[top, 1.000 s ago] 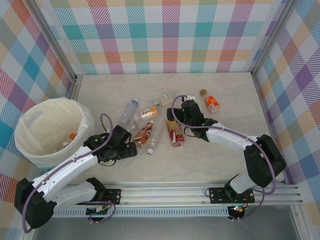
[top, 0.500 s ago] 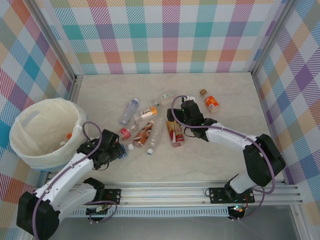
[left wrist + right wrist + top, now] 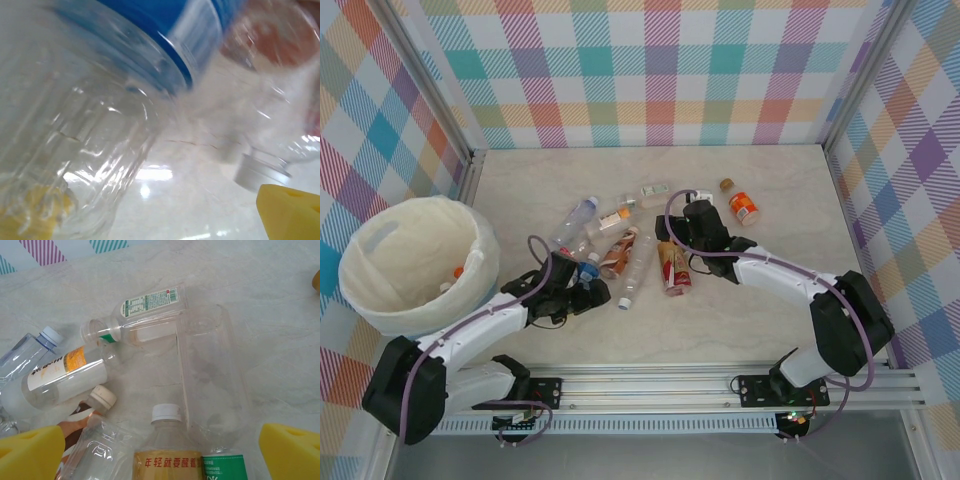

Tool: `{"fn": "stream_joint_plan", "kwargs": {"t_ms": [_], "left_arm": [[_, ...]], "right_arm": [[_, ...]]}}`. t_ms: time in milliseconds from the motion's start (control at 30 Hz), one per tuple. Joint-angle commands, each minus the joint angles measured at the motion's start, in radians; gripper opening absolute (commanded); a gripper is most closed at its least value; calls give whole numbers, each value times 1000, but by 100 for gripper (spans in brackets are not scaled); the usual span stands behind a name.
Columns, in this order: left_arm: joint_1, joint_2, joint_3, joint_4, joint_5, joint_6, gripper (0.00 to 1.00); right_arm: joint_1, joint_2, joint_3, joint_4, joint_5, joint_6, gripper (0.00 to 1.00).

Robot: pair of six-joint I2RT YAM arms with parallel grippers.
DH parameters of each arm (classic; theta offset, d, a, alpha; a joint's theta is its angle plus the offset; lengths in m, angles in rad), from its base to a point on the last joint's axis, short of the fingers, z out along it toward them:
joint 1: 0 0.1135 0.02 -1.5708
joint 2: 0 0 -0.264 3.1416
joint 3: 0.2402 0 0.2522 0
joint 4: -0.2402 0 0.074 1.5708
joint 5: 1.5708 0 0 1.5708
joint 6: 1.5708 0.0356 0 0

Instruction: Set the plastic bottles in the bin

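The left tool (image 3: 586,290) has swung from beside the bin (image 3: 410,318) into the plastic bottles (image 3: 630,255), spread wide, a blue-labelled bottle (image 3: 165,30) between its fingers (image 3: 290,210); the right tool (image 3: 160,455) gapes empty.

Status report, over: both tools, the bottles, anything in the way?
Left tool open at blue-label bottle, nothing gripped. Right tool open over the bottle pile. Bin at left. Bottles crowd each other, over.

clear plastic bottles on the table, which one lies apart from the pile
The short orange-labelled plastic bottle, off at the far right; the other bottles cluster mid-table.
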Motion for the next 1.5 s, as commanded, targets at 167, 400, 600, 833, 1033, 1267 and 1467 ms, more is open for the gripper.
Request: {"fn": "stream_joint_plan", "kwargs": {"t_ms": [167,400,600,833,1033,1267,1467], "left_arm": [[-62,34,181,-299,-71,164,100],[-50,101,234,-370,-186,236,100],[-30,297,326,-357,-343,251,100],[20,377,335,-231,-289,265,100],[28,276,302,-197,-151,235,100],[99,313,355,-335,-261,263,100],[99,446,405,-176,-274,353,100]], "right_arm": [[1,-8,10,1,6,13,100],[1,-7,17,4,11,14,99],[1,-22,18,-10,16,4,100],[1,-60,-17,-13,48,6,100],[1,-70,-33,-17,59,16,100],[1,-51,-24,-8,52,22,100],[1,-46,-17,-13,47,25,100]]}}
